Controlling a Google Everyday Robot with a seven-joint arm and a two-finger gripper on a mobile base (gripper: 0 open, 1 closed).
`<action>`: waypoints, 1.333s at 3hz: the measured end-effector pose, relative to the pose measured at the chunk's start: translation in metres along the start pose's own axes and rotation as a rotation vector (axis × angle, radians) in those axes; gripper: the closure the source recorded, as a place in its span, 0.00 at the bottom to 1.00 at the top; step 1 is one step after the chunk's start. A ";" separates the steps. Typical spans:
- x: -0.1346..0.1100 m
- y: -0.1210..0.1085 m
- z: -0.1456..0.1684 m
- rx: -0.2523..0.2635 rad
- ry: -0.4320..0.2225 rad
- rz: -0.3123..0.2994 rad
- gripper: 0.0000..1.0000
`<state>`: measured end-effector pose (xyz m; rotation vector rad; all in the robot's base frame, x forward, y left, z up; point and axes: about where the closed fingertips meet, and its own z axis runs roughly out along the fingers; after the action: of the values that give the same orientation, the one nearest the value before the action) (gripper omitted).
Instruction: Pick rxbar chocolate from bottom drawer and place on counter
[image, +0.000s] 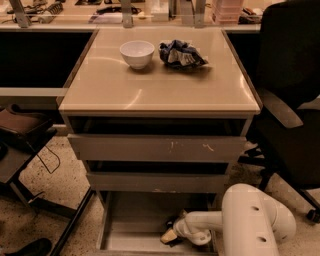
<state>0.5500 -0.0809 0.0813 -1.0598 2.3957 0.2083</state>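
The rxbar chocolate (175, 223) shows only as a small dark shape low in the bottom drawer (132, 225), right of the middle of its grey floor. No markings can be read on it, and its outline merges with shadow. The tool (169, 236) sits right at that dark shape, with a pale beige tip pointing left. It is open, but whether it has hold of the bar, I cannot tell, because the wrist and the shadow cover the contact.

The white arm (200, 225) reaches in from the right. Its large rounded link (255, 220) blocks the drawer's right front corner and is cut off by the lower edge. The drawer's front edge is cut off there too.

Above it, two scuffed grey drawers (157, 148) stand partly pulled out with dark insides. The beige surface (160, 90) carries a white bowl (137, 52) and, just beside it, a crumpled blue-and-white bag (181, 54). A black chair (295, 100) stands to the right, partly out of view. The cluttered workbench (100, 12) behind is cropped at the top.
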 end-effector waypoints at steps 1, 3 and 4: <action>0.000 0.000 0.000 0.000 0.000 0.000 0.42; -0.009 -0.001 -0.015 0.000 0.000 0.000 0.89; -0.012 -0.001 -0.020 0.000 0.000 0.000 1.00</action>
<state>0.5500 -0.0807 0.1045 -1.0599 2.3954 0.2080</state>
